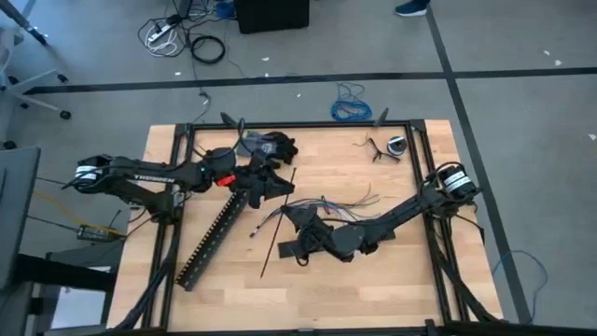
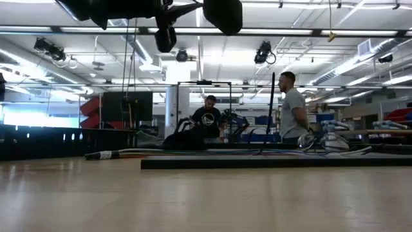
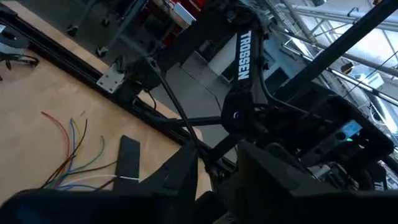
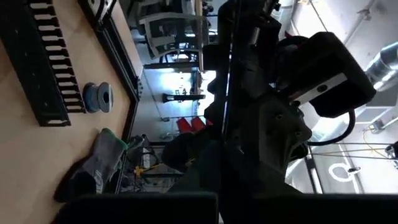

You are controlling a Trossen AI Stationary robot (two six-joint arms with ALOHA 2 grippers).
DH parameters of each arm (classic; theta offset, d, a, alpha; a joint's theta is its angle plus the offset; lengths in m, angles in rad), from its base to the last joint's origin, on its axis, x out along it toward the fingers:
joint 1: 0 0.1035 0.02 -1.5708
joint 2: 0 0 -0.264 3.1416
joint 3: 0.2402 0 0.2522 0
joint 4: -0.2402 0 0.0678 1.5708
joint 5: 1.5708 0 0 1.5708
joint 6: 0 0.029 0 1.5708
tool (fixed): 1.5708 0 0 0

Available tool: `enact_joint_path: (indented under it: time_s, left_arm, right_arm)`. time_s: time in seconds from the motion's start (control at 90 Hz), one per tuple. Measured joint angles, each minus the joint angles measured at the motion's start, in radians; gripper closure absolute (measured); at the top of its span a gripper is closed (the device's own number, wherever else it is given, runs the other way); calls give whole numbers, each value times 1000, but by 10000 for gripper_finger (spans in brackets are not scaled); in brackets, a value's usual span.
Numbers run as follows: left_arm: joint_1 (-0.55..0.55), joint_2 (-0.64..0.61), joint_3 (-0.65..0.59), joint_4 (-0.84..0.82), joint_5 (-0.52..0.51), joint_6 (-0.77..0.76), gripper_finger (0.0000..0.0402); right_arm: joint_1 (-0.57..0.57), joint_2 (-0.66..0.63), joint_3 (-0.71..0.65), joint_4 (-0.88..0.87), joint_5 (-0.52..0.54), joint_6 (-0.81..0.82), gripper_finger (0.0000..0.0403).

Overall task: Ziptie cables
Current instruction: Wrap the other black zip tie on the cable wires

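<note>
The cables (image 1: 331,201) lie on the table right of centre, their blue, green, red and white ends (image 3: 71,155) fanned apart. One ziptie (image 1: 278,224), a long thin black strip, runs slanting from the table's middle toward its near edge. My left gripper (image 1: 280,187) hovers at the strip's far part, raised above the wood, and is shut on it. My right gripper (image 1: 297,229) hangs just right of the strip, above the cables' bunched end; the low view shows both arms (image 2: 161,19) high over the table. My left gripper has the ziptie (image 3: 202,152) between its two fingers (image 3: 183,174), at the strip's far part. The fingers lie across the strip, which sticks out straight on both sides of them. Whether its near end rests on the table cannot be told.
A long black slotted duct (image 1: 219,229) lies slanting at the left, under my left arm. A flat black bar (image 3: 127,162) lies beside the cables. Dark gloves (image 1: 270,145) and a small spool (image 1: 395,146) sit near the far edge. Two people (image 2: 293,109) stand beyond the table.
</note>
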Motion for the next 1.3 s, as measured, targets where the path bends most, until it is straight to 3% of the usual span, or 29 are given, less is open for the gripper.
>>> enact_joint_path:
  time_s: [0.433, 0.633, 0.811, 1.033, 1.3]
  left_arm:
    - [0, 0, 0, 0, -4, 26, 302]
    - [0, 0, 0, -1, -4, 26, 334]
    - [0, 0, 0, -5, -36, 94, 393]
    - [-1, 0, -1, -3, -77, 137, 401]
    - [0, 0, -1, 0, -97, 136, 401]
  right_arm:
    - [14, 0, 0, -4, 1, 39, 403]
    - [12, 0, 0, -4, 1, 39, 403]
    - [9, 0, 0, -4, 5, 40, 403]
    - [9, 0, 0, -4, 19, 55, 401]
    - [7, 0, 0, -5, -17, 189, 355]
